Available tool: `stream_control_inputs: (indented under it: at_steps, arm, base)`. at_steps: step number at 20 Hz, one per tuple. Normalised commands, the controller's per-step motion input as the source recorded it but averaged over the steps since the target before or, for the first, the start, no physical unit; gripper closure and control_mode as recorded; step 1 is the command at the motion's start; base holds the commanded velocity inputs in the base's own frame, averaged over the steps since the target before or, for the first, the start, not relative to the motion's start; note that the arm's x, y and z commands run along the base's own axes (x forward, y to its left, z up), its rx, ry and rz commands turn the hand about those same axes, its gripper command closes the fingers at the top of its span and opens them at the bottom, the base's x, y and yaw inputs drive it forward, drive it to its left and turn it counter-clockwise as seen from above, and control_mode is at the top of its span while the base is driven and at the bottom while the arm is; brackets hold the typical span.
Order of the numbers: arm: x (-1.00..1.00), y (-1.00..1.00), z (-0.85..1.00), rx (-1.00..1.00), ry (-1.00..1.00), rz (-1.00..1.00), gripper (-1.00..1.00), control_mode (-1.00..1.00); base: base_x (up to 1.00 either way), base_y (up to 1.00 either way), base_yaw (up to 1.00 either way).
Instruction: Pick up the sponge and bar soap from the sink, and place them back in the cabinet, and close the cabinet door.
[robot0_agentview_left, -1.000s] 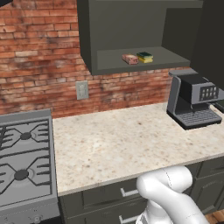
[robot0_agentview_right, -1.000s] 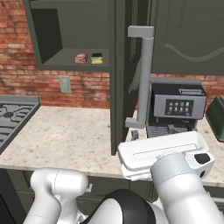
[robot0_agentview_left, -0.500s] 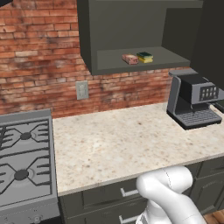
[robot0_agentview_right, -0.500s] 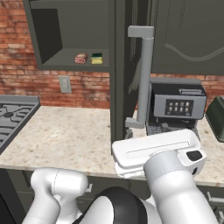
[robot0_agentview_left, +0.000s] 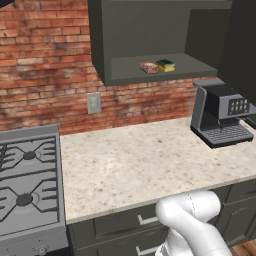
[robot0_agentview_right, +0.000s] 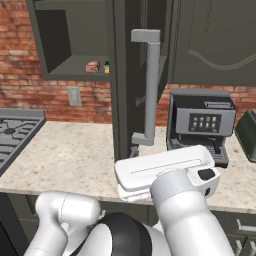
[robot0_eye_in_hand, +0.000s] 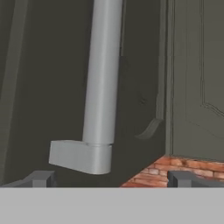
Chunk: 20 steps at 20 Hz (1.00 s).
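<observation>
The cabinet stands open, and both things lie on its shelf. The orange-brown bar soap rests just left of the yellow and green sponge; from the other side I see the bar soap and sponge again. The cabinet door is swung out edge-on, with its long silver bar handle. In the hand view my gripper is open and holds nothing, its fingertips low on either side of the handle, short of it. The sink is out of view.
A black coffee machine stands on the speckled counter right of the door, with a dark green appliance beyond it. A gas stove lies at the far left. A closed cabinet door hangs above the coffee machine.
My hand has slid a little to the left, closer to the open door's handle. The soap and sponge have not moved.
</observation>
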Motion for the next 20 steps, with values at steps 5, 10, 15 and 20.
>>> stream_control_inputs:
  at_steps: [5,10,15,20]
  arm:
    - [0.00,0.29,0.00,0.00,0.00,0.03,-1.00,-1.00]
    - [0.00,0.37,0.00,0.00,0.00,0.03,-1.00,-1.00]
    - [0.00,0.47,0.00,0.00,0.00,0.02,-1.00,-1.00]
    - [0.00,0.53,0.00,0.00,0.00,0.02,-1.00,-1.00]
  base:
    - [0.00,0.00,0.00]
    - [0.00,0.00,0.00]
    - [0.00,0.00,0.00]
    - [0.00,0.00,0.00]
